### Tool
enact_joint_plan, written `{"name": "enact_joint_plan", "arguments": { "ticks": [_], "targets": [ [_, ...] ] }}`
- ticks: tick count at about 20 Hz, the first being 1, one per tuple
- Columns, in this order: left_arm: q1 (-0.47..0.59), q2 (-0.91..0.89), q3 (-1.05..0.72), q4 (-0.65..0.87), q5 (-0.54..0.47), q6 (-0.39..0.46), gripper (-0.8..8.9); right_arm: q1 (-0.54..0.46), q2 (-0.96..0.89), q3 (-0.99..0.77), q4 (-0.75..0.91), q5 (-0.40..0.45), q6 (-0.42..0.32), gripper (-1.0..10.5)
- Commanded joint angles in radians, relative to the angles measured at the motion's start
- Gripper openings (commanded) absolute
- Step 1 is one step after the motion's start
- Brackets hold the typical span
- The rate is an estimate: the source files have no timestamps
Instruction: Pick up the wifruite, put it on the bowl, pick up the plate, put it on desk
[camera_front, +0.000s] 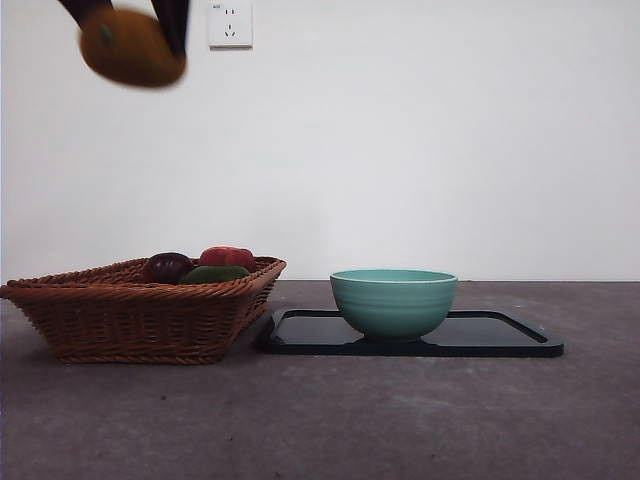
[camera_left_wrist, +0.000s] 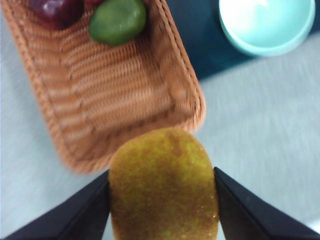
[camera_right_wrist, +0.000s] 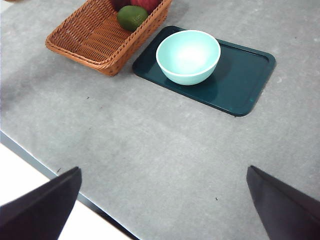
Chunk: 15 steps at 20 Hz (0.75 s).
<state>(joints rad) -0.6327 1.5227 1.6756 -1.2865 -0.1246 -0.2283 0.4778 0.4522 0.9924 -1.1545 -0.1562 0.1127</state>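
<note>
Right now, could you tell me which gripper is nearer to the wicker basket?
Left. The left gripper holds the wifruite high above the basket; the right gripper waits open, off to the right over the desk.

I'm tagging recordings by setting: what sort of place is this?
Probably a staged indoor test bench, not a real kitchen: a bare white wall with one power socket, a grey desk, and only a wicker basket and a bowl on a dark tray.
</note>
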Motion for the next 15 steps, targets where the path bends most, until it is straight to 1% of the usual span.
{"name": "enact_joint_plan", "arguments": {
  "ticks": [1,5,8,11,13,15],
  "targets": [
    [0.013,0.000,-0.078,0.109,0.000,-0.046,2.76,0.007,0.002,0.008,0.009,0.000,0.010,5.8],
    [0.054,0.002,-0.226,0.293,-0.001,-0.080,2.76,0.007,0.002,0.008,0.010,0.001,0.010,5.8],
    [0.100,0.007,-0.303,0.392,-0.003,-0.079,2.76,0.007,0.002,0.008,0.009,0.001,0.010,5.8],
    [0.139,0.043,-0.333,0.447,-0.003,-0.067,2.76,0.007,0.002,0.008,0.009,0.000,0.010,5.8],
    [0.152,0.084,-0.333,0.480,-0.003,-0.042,2.76,0.007,0.002,0.008,0.009,0.000,0.010,5.8],
    [0.158,0.129,-0.333,0.527,-0.003,-0.039,2.76,0.007,0.002,0.008,0.010,0.000,0.010,5.8]
  ]
}}
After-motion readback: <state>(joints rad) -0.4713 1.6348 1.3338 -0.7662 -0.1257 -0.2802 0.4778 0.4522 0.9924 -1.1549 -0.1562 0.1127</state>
